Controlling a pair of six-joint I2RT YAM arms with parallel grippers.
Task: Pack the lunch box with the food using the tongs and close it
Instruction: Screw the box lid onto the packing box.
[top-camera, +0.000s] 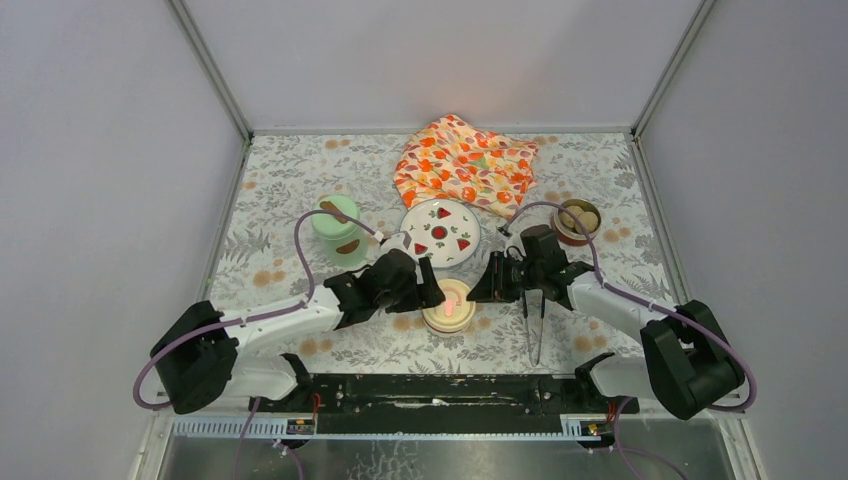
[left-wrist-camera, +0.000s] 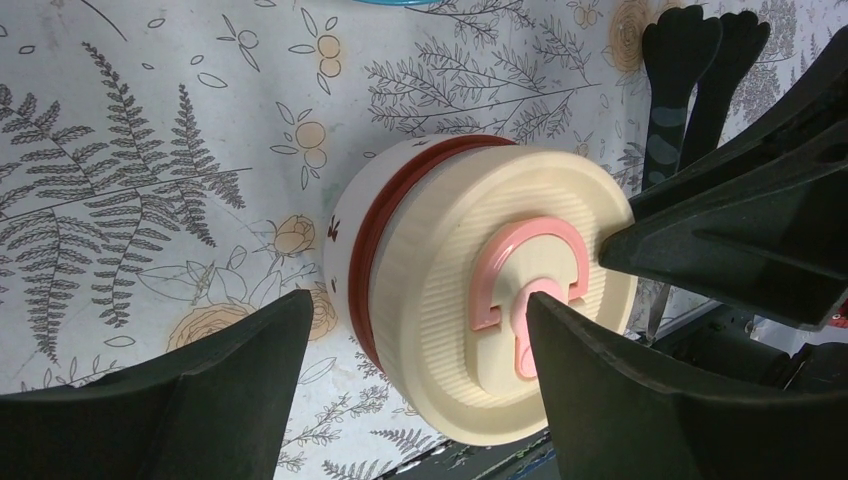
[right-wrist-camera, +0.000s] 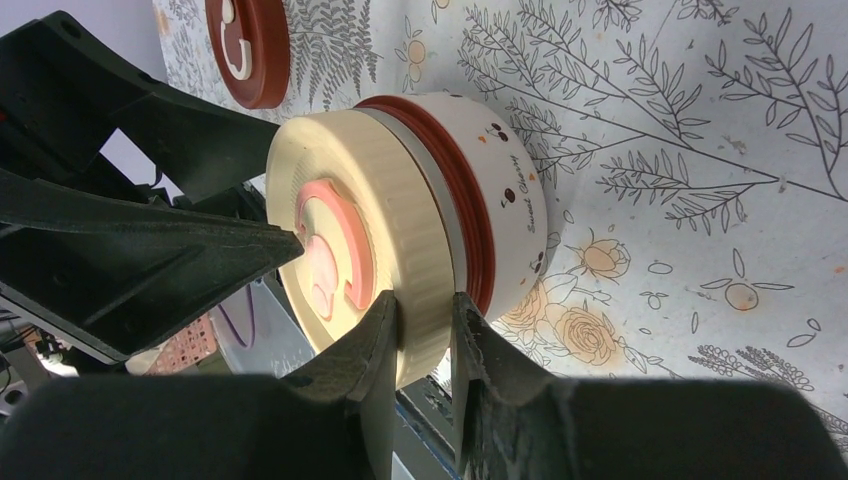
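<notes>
A low lunch box pot (right-wrist-camera: 510, 210), white with a dark red band, stands near the front middle of the table under a cream lid (top-camera: 449, 303) (left-wrist-camera: 470, 300). My right gripper (right-wrist-camera: 425, 320) (top-camera: 492, 284) is shut on the rim of that lid (right-wrist-camera: 400, 200). My left gripper (left-wrist-camera: 420, 300) (top-camera: 432, 290) is open and straddles the lid, one fingertip (left-wrist-camera: 545, 310) resting on its pink latch. The tongs (top-camera: 535, 325) (left-wrist-camera: 680, 90) lie on the table right of the pot, held by neither gripper. Pale food balls (top-camera: 582, 215) fill an open bowl at the right. A mint-green pot (top-camera: 338, 228) stands at the left.
A white plate with fruit prints (top-camera: 440, 232) sits just behind the pot, and an orange patterned cloth (top-camera: 465, 160) lies at the back. A dark red lid (right-wrist-camera: 248, 45) lies flat on the table beyond the pot. Grey walls close in three sides.
</notes>
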